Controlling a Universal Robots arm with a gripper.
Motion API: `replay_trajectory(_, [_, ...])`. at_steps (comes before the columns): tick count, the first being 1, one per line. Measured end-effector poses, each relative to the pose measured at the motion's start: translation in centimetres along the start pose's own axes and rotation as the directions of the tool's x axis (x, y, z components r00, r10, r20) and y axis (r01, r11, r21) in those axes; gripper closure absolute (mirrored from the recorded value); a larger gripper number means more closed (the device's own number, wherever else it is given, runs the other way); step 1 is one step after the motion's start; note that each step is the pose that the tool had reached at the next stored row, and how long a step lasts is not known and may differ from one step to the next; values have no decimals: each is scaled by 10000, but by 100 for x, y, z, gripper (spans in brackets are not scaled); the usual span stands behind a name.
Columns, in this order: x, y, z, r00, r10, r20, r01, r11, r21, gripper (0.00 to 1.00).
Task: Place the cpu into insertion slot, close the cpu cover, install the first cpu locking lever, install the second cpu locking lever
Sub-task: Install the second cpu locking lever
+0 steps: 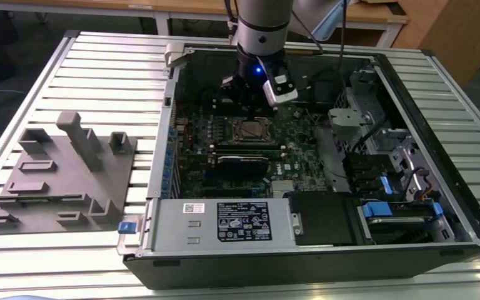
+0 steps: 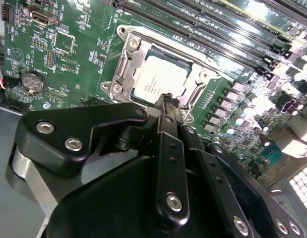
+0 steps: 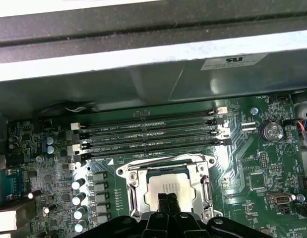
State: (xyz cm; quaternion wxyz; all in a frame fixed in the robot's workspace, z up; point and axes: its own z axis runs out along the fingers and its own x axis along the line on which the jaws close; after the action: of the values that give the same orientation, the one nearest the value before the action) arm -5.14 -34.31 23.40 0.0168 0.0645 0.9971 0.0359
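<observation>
The cpu, a silvery square chip, lies flat in the insertion slot on the green motherboard. The cpu cover, a silver metal frame, lies down around the chip, which shows through its window. A thin metal lever runs along one side of the socket. In both wrist views my gripper hovers over one edge of the cpu with its two black fingertips pressed together and nothing between them. In the exterior view the gripper hangs just above the socket.
The board sits inside an open computer case on a slatted table. Long black memory slots run beside the socket. A power supply and drive bays with blue tabs fill the near side. A grey fixture plate lies at the exterior view's left.
</observation>
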Motion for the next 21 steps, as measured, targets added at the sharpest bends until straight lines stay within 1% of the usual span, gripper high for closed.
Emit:
replay_trajectory(3, [0, -1, 0, 10000, -2, 9, 2, 10000, 69, 89])
replay_trajectory(4, [0, -2, -1, 10000, -3, 9, 3, 10000, 79, 89])
replay_trajectory(15, [-1, -10, 0, 10000, -20, 8, 20, 10000, 87, 89])
replay_trajectory(19, [-2, -11, 6, 9996, -279, -10, 279, 9996, 78, 89])
replay_trajectory(21, [-2, -10, 7, 9995, -326, -14, 326, 9994, 77, 89])
